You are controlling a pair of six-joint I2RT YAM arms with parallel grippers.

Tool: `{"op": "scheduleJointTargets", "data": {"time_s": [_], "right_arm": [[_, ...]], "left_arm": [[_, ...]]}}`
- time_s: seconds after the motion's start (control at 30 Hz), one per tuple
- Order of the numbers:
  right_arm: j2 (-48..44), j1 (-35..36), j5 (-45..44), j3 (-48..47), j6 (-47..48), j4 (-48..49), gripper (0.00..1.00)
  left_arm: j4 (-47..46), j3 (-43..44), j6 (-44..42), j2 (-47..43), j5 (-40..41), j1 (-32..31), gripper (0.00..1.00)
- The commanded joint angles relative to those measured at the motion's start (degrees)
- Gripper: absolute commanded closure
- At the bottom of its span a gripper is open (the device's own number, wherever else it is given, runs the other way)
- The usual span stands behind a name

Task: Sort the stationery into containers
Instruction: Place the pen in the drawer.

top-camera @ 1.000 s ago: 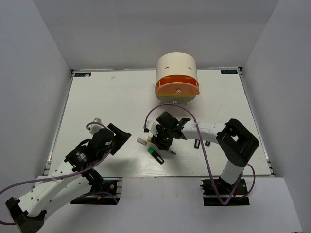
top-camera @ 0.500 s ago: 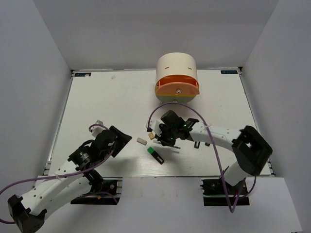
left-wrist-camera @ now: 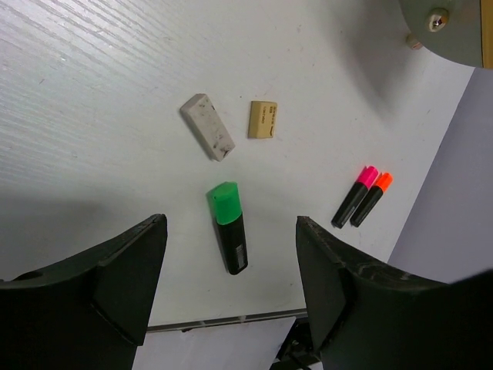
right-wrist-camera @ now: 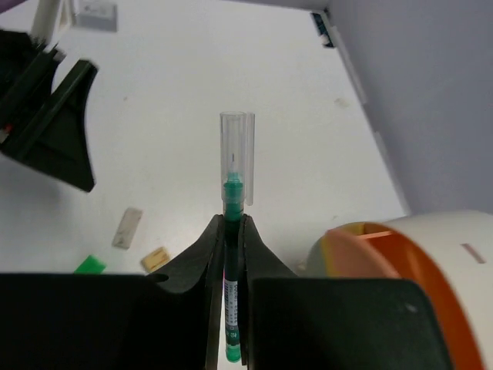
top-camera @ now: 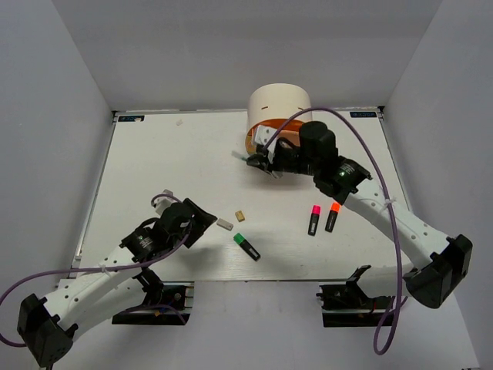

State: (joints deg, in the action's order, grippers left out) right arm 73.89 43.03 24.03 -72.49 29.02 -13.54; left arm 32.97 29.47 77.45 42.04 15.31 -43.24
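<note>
My right gripper [right-wrist-camera: 233, 225] is shut on a thin teal pen [right-wrist-camera: 233, 254], whose clear cap [right-wrist-camera: 233, 154] sticks out past the fingertips. In the top view that gripper [top-camera: 259, 161] hangs in the air just in front of the cream drawer unit [top-camera: 279, 99], beside its open orange drawer [right-wrist-camera: 400, 266]. On the table lie a grey eraser [left-wrist-camera: 206, 137], a tan eraser [left-wrist-camera: 263, 120], a green-capped highlighter [left-wrist-camera: 229, 226], and pink [left-wrist-camera: 354, 196] and orange [left-wrist-camera: 371, 198] highlighters side by side. My left gripper [left-wrist-camera: 230, 235] is open to the left of the green highlighter, holding nothing.
The drawer unit stands at the table's back edge, its lower front and a small knob [left-wrist-camera: 437, 19] showing in the left wrist view. White walls enclose the table [top-camera: 169, 162] on three sides. The right arm [top-camera: 370, 200] stretches over the right half.
The right gripper shut on the teal pen at the table's middle, lifted it and carried it back to the drawer unit, uncovering the pink and orange highlighters. The left arm edged slightly right.
</note>
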Motion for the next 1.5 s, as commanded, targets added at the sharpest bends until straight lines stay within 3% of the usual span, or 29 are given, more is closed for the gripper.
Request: {"op": "scheduleJointTargets", "data": {"time_s": [0.0,0.23,0.43,0.87,1.33,1.47], "right_arm": [[1.7,-2.9,2.5,-4.7,1.7,8.6,1.00],[9.6,-10.0,4.2,-18.4,4.6,6.9,1.00],[14.0,-15.3,6.5,-23.8,8.4,4.7,1.00],[18.5,-24.8,18.6,-23.0,11.3,-2.5,1.00],[24.1,-27.5,23.2,-22.9,14.2,-6.6,1.00],[24.5,-27.6,23.0,-23.0,14.5,-6.9,0.80]], "left_arm": [[-2.0,-0.7,0.3,-0.1,-1.2,0.1,0.22],[-2.6,-1.3,0.3,-0.6,-1.2,0.1,0.22],[-2.6,-2.3,0.3,-1.7,-1.2,0.1,0.22],[-4.1,-2.8,0.3,-0.6,-1.2,0.1,0.22],[-4.1,-2.8,0.3,-0.1,-1.2,0.1,0.22],[-4.1,-2.8,0.3,-0.1,-1.2,0.1,0.22]]}}
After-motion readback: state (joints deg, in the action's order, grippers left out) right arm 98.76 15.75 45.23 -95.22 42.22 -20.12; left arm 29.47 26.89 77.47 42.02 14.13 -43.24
